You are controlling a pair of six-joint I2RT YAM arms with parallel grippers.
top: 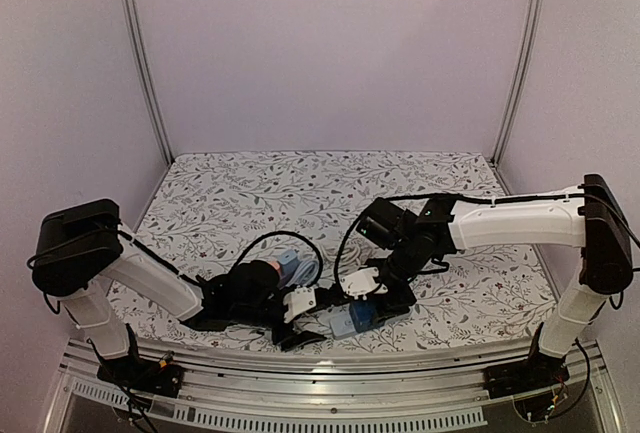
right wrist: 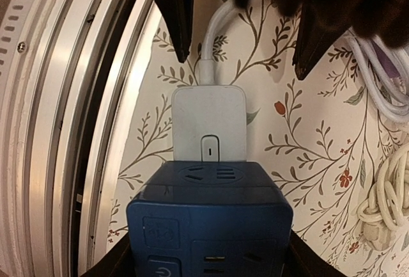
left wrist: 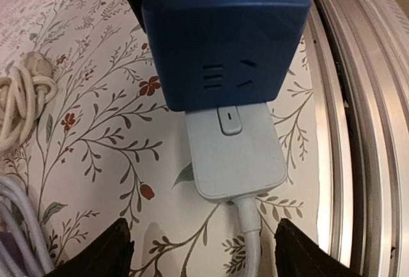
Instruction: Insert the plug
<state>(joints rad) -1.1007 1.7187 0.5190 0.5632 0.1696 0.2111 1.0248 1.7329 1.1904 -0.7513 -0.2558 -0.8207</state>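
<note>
We see the white flat-bodied plastic power strip lying flat on the table with the blue plastic cube-shaped plug on top of it, and no gap shows between the two. A small oval button sits on top of the strip, just beside the cube. Both rest close to the near edge of the table, about midway along it. A thick white round cable (left wrist: 250,232) leaves the end of the strip, on the side away from the cube.

The right gripper (right wrist: 208,261) has the cube clamped between its two dark fingers, one on each side wall. The left gripper (left wrist: 209,251) stands well open and holds nothing. Its black fingertips (left wrist: 105,254) flank the white cable just behind the strip and touch neither.

Under everything lies a pale floral-printed table cover (left wrist: 96,130). A ribbed silver metal rail (left wrist: 358,130) runs along the near edge of the table, just beside the strip and cube. Away from that edge we see a tied bundle of off-white cord (left wrist: 22,101) and, next to it, several loose white cables (left wrist: 13,219)
</note>
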